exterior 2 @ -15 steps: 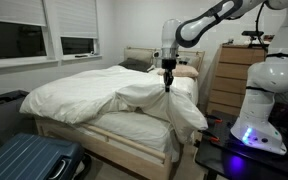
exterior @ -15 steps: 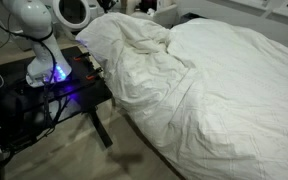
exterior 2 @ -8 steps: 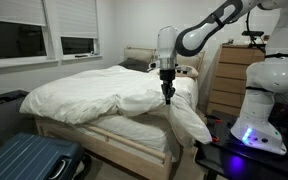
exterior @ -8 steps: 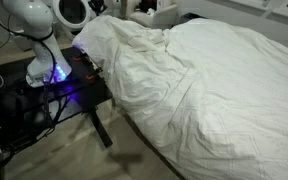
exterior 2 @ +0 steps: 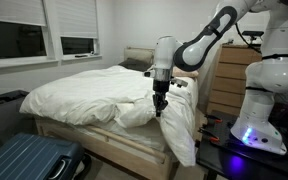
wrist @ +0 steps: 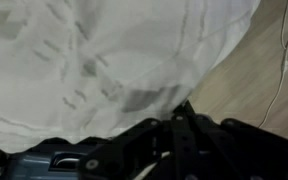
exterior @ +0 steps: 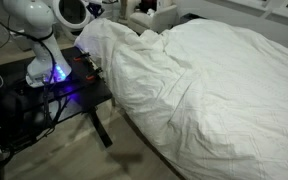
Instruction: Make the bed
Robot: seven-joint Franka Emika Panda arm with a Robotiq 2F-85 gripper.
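**White duvet pinched at the bed's side**

White linen covers nearly everything here. The bed fills the middle of the room, its headboard against the far wall with 2 windows in the wall to its left, and it is the largest thing in both exterior views. A puffy duvet lies rumpled over it, with folds gathered toward the side nearest the robot.

The gripper points straight down at that side, jaws clenched on the duvet. A long flap of cloth hangs from the pinch down past the mattress edge. The arm arches over from the upper right, its white base standing on a black table just beside the bed, with a blue glow at its foot.

In the wrist view, creased white fabric fills most of the picture, the gripper's dark body crosses the bottom, and wood floor shows at the right.

A blue suitcase lies on the floor near the bed's foot. A wooden dresser stands behind the arm.
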